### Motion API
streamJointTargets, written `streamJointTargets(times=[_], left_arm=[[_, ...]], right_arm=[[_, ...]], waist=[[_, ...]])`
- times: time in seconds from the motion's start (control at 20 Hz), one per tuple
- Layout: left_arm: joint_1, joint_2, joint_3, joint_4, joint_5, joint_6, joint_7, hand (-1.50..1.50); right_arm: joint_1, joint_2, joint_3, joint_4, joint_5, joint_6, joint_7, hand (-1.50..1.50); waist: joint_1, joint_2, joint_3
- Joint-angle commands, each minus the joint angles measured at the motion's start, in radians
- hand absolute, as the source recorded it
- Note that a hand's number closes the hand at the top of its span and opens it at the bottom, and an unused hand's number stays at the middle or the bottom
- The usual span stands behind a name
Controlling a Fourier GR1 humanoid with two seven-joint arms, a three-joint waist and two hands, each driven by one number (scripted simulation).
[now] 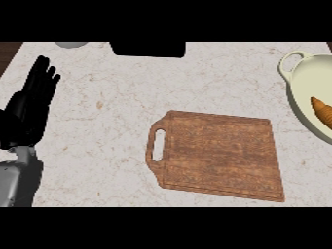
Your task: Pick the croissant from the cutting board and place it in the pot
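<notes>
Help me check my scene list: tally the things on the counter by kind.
Cutting board: 1
Pot: 1
Croissant, lying in the pot: 1
Grey thing cut off at the far edge: 1
Black thing at the far edge: 1
Total: 5

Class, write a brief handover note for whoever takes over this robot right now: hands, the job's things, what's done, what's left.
Left hand: open, fingers up, resting at the view's left.
Right hand: not in view.
The golden-brown croissant lies inside the cream oval pot at the view's right edge, off the brown wooden cutting board.
Done: the placing, it seems.
Left: nothing apparent.
</notes>
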Motion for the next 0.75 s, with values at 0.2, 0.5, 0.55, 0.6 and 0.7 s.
streamJointTargets(times=[0.2, 0.5, 0.55, 0.6, 0.7], left_arm=[[0.008, -0.018, -0.014, -0.008, -0.004, 0.003, -0.012, 0.0], [0.013, -0.019, -0.012, -0.007, 0.008, -0.006, -0.01, 0.0], [0.003, -0.015, -0.003, -0.005, 0.007, 0.0, -0.005, 0.0], [0.007, -0.001, 0.004, -0.009, 0.012, -0.009, 0.003, 0.0], [0.002, 0.0, 0.007, 0.004, 0.015, -0.012, -0.001, 0.0]], right_arm=[[0.038, -0.088, -0.013, -0.014, -0.028, 0.222, -0.064, -1.5], [0.063, -0.107, -0.018, -0.043, -0.049, 0.246, -0.058, -1.5], [0.072, -0.107, -0.012, -0.051, -0.046, 0.245, -0.062, -1.5], [0.082, -0.102, -0.006, -0.054, -0.043, 0.246, -0.062, -1.5], [0.086, -0.127, -0.015, -0.055, -0.059, 0.282, -0.049, -1.5]], waist=[[0.005, 0.008, 0.005], [-0.001, 0.007, 0.005], [-0.001, 0.009, 0.007], [0.003, 0.007, 0.006], [-0.01, 0.007, 0.006]])
